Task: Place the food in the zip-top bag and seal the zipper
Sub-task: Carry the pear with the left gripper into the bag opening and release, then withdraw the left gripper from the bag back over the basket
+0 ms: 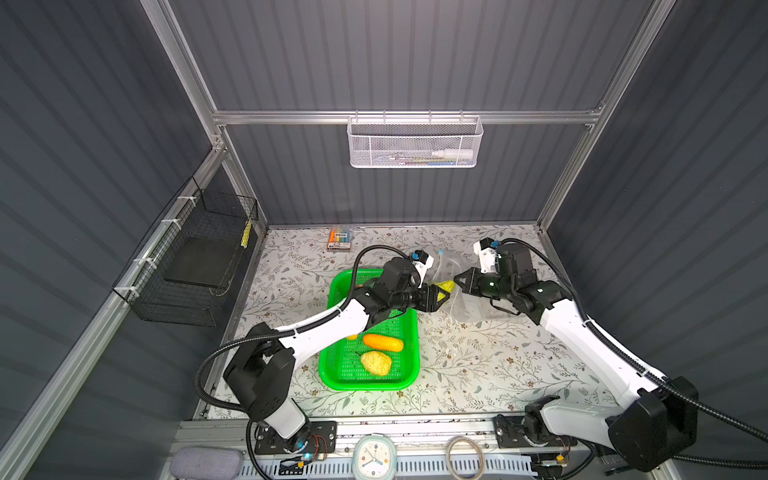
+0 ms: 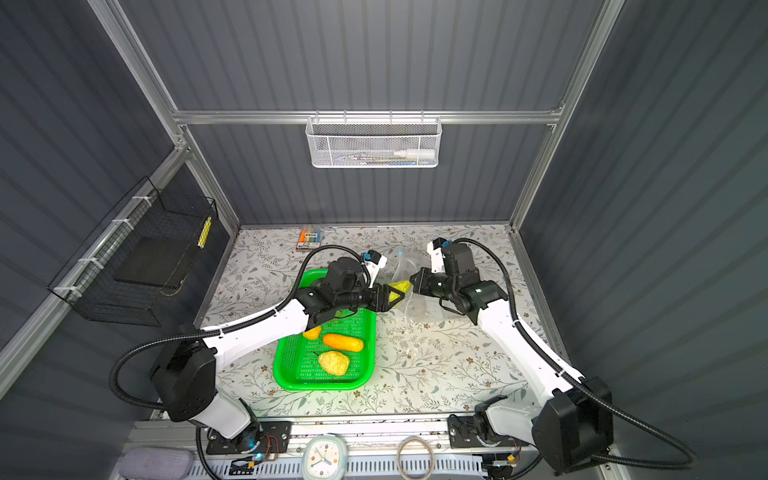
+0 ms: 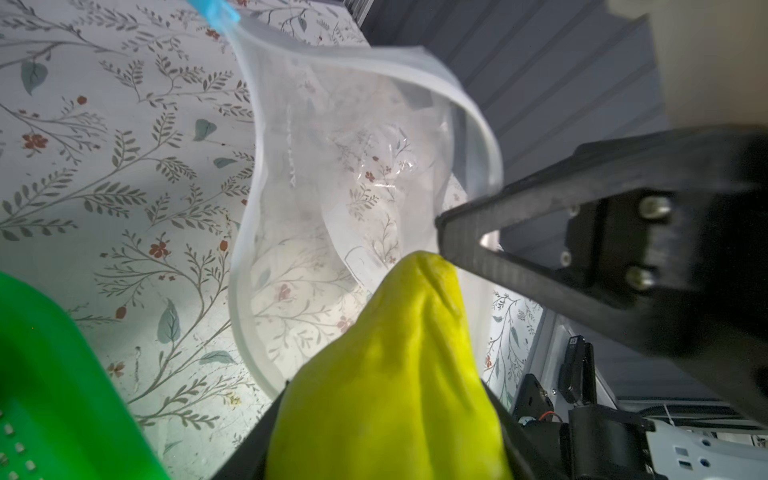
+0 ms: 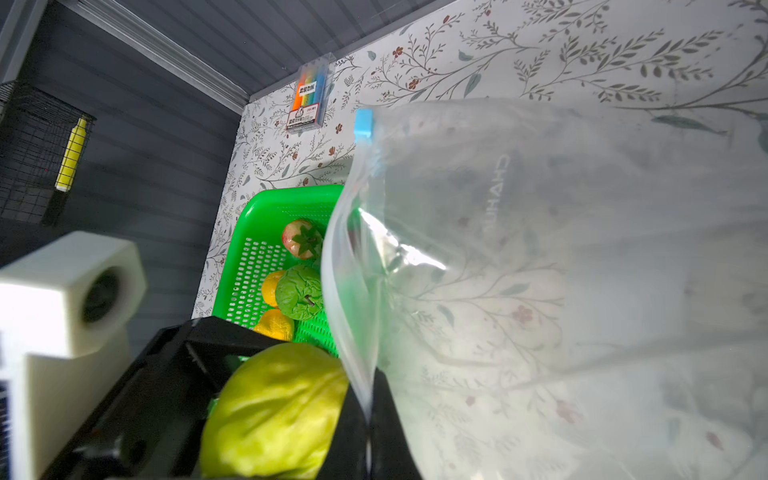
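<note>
The left arm (image 1: 328, 322) is rising from its base at the lower left of both top views. It is reaching rightward across the far half of the green perforated plastic tray (image 1: 395, 322), wrist roughly level. At frame centre the left gripper (image 1: 442, 296) is pointing right. Its jaws are standing about half apart and clamping the yellow-green ridged toy vegetable (image 3: 386, 374). The toy's narrow end is poking past the fingertips, right at the mouth of the clear crinkly plastic zip-top bag (image 4: 561, 270).

Tray count:
- One orange carrot-like toy (image 1: 383, 343) and one bumpy yellow toy (image 1: 376, 363) are lying in the near half, close but apart.
- The right wrist view is showing one red tomato-like toy (image 4: 302, 239), one green leafy toy (image 4: 299, 292) and two small yellow toys (image 4: 272, 286), bunched in the far half.
- Six in the tray, one in the jaws.

One bag is held up over the floral tabletop (image 1: 478, 374) just right of the tray, its mouth gaping toward the left. The thin clear zipper strip (image 3: 469, 112) is running round that mouth. One light-blue slider tab (image 4: 363, 123) is sitting at the end nearer the top of the top views.

The right arm (image 1: 582, 332) is climbing from the lower right and folding leftward. The right gripper (image 1: 459, 282), just right of centre, is pointing left with its jaws fully closed, pinching the bag's mouth edge and holding it raised. The toy's tip is sitting just beside these fingertips; contact cannot be told.
</note>
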